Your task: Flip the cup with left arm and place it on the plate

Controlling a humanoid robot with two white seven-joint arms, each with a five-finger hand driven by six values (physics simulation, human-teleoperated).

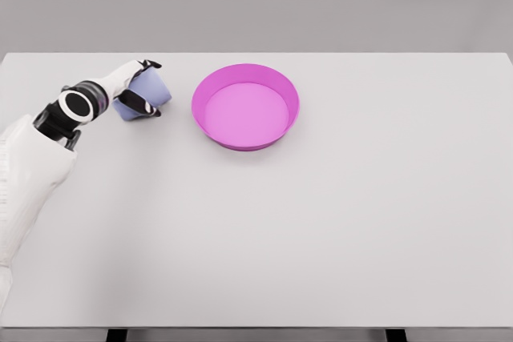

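While the white table (pixel 321 222) lies broad under everything, the pink plate (pixel 245 106) waits just right of the left hand (pixel 138 90), whose fingers wrap the pale blue cup (pixel 149 92), apparently tipped on its side. Best play now, I'd say: firm grip, lift clear, roll the wrist upright, then carry right over the rim.

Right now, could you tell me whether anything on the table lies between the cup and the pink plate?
Nothing visible does. The cup is in the left hand, its fingers around it, and only bare table separates it from the plate to its right.
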